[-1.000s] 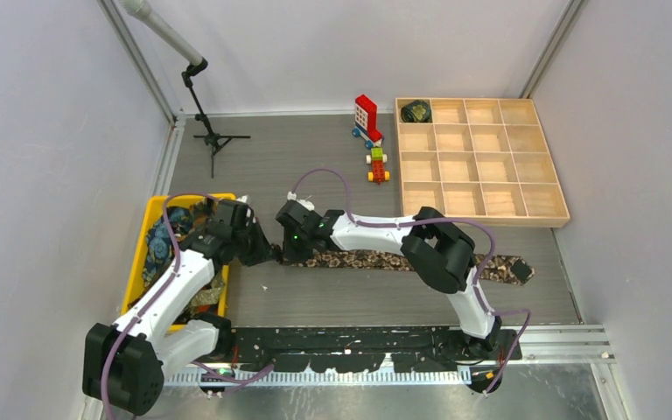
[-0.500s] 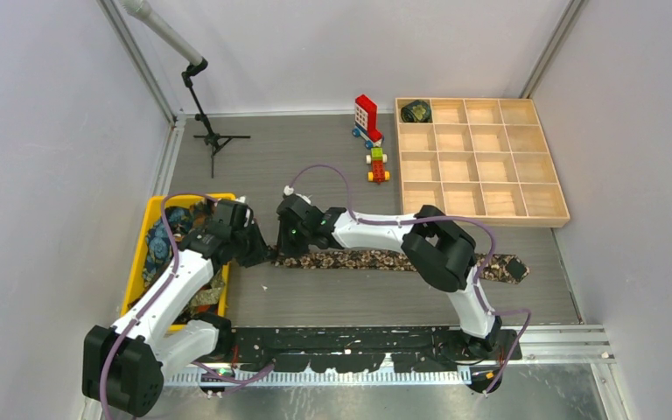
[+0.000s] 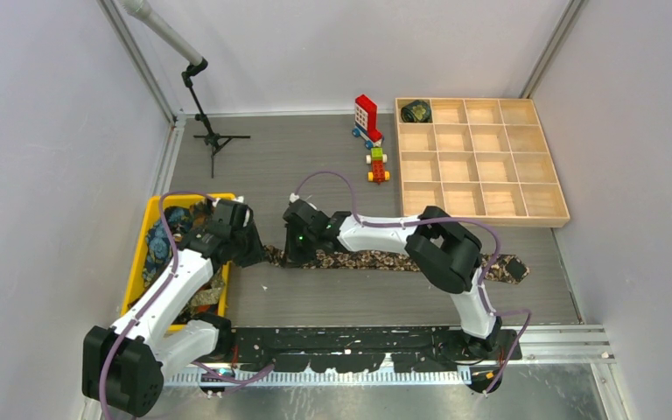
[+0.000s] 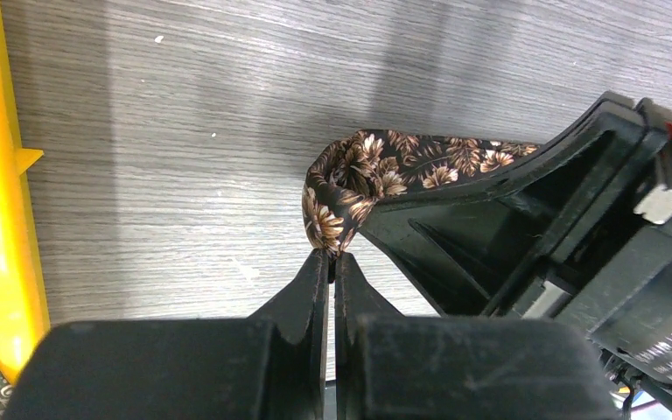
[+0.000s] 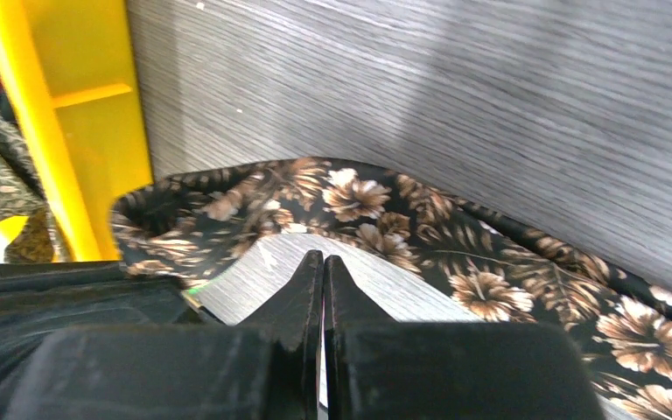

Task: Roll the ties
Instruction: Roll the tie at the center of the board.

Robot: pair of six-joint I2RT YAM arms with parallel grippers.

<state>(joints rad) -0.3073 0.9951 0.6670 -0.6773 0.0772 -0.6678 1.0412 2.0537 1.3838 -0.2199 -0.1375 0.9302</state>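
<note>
Brown floral tie (image 3: 385,260) lies along the bench (image 3: 315,166), its left end now curled into a first fold. In the last second my left hand (image 4: 332,259) has backed toward the yellow bin (image 3: 140,262), and that end came with it. Left hand is clenched, tips at the fold; it is pinching cloth. Right hand (image 5: 324,260) is clenched, tips down just right of the curl. Roll barely begun.

brown floral tie (image 3: 385,260) laid out flat across table (image 3: 315,166), left end curled up. 1 rolled tie (image 3: 416,111) sat in tray (image 3: 490,166), back-left compartment.
</note>
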